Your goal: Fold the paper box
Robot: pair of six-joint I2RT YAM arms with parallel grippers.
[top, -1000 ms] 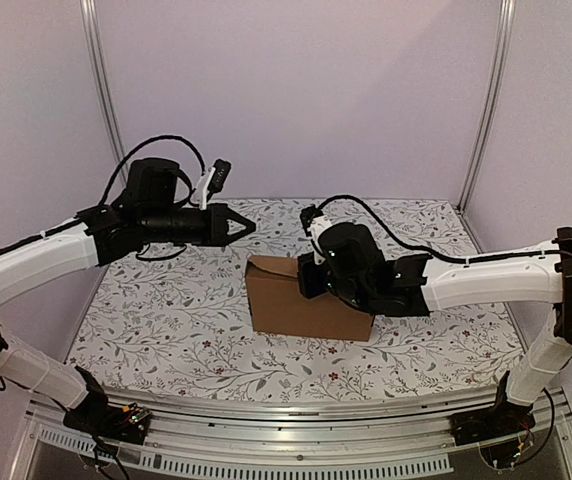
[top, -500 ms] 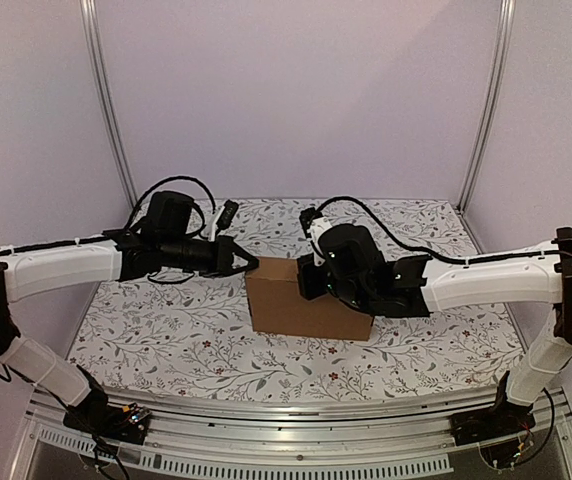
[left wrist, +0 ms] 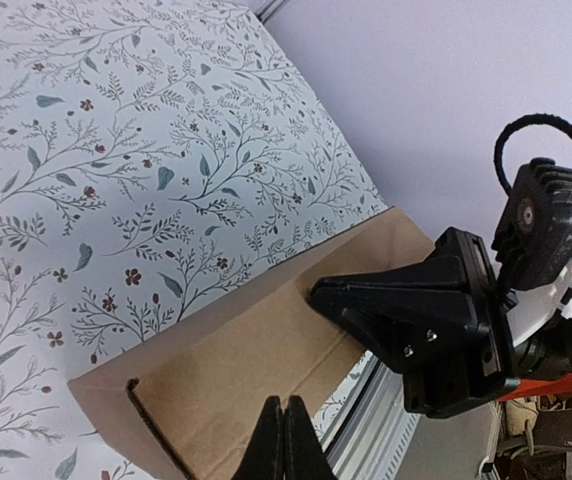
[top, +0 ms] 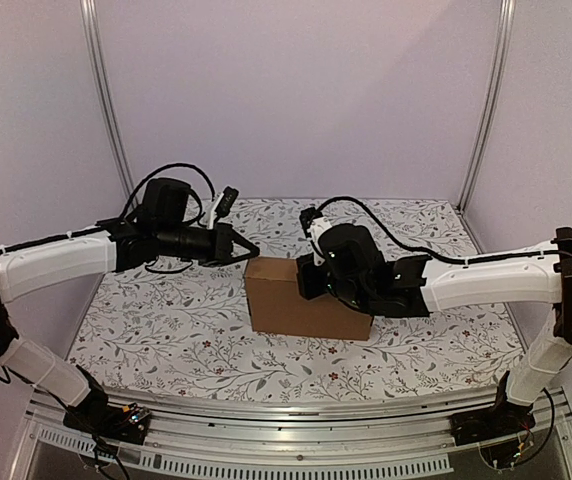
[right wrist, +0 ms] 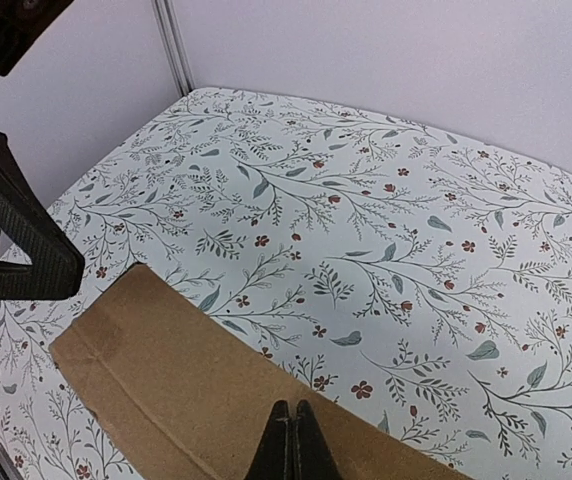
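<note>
The paper box point(top: 296, 305) is a closed plain brown cardboard box standing mid-table. Its flat top also shows in the left wrist view point(left wrist: 236, 350) and the right wrist view point(right wrist: 186, 390). My left gripper point(top: 255, 248) is shut and empty, its tips point(left wrist: 284, 440) just over the box's upper left end. My right gripper point(right wrist: 291, 432) is also shut and empty, its tips resting on or just above the box top near the back edge. From the left wrist view, the right gripper point(left wrist: 318, 296) points onto the box top. Whether either one touches the cardboard is unclear.
A floral-patterned cloth point(top: 166, 320) covers the table. Lilac walls with metal posts point(top: 106, 110) close the back and sides. A metal rail point(top: 296, 420) runs along the near edge. The right arm's wrist point(top: 356, 270) hangs over the box's right half.
My left arm has come down, bringing its shut gripper to the box's upper left end. The raised flap edge there now lies flat. The right arm has stayed put.
</note>
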